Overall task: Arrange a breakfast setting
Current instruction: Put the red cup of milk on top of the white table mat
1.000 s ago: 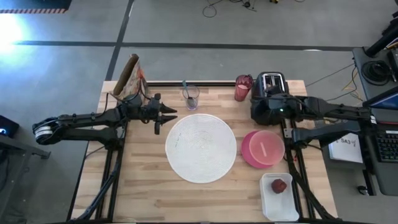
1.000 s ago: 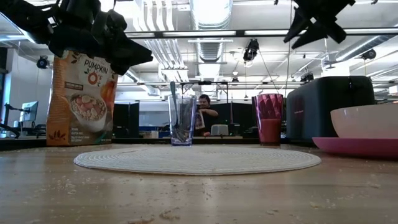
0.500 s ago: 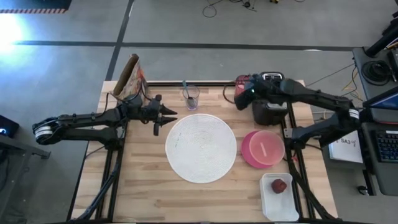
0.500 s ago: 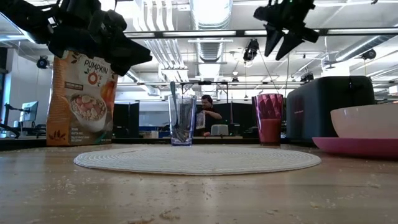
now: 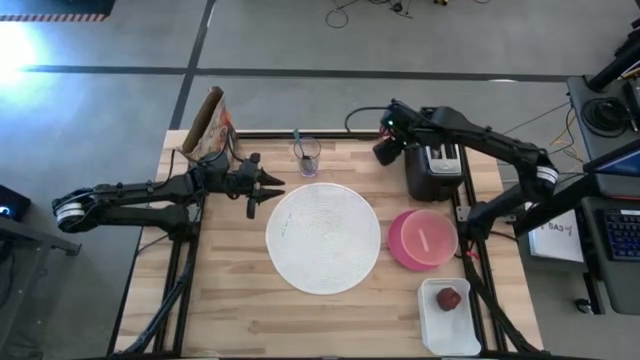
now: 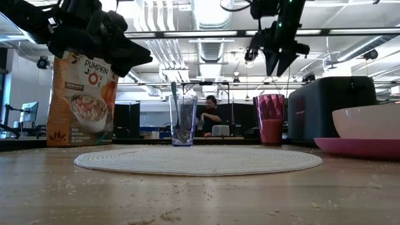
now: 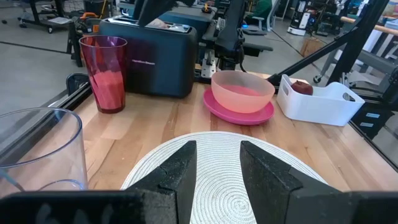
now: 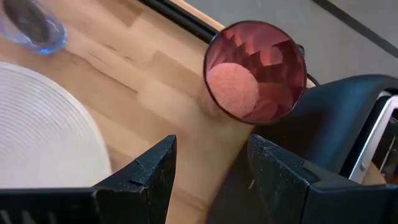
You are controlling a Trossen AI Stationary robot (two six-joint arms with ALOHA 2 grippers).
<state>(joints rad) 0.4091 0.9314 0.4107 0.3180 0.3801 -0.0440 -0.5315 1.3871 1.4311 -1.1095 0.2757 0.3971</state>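
Seen from overhead, a wooden table (image 5: 230,300) holds a breakfast setting half laid. A round white placemat (image 5: 323,238), ribbed in rings, lies at the centre and is bare.

The right tool (image 5: 385,150) hangs above the pink cup (image 8: 255,71) at about one o'clock from the placemat, beside the black toaster (image 5: 437,160). Its fingers (image 8: 152,171) stand apart and hold nothing. The cup is faceted, see-through plastic, tall and narrow, with an open round mouth.

To do this step well, I judge the tool should come straight down with its fingers astride the cup's wall, clear of the toaster, and close gently on the smooth plastic before lifting it upright.

The left tool (image 5: 262,185) hovers at about ten o'clock from the placemat, fingers (image 7: 180,171) partly open, empty, waiting.

At three o'clock a peach bowl (image 5: 432,236), matte and shallow, sits on a magenta plate (image 5: 396,246). At about five o'clock a white tray (image 5: 448,320) holds a small red fruit (image 5: 449,298). At twelve o'clock a clear glass (image 5: 307,156) holds a spoon (image 5: 297,138). A crinkled bag (image 5: 207,125) stands at eleven o'clock.
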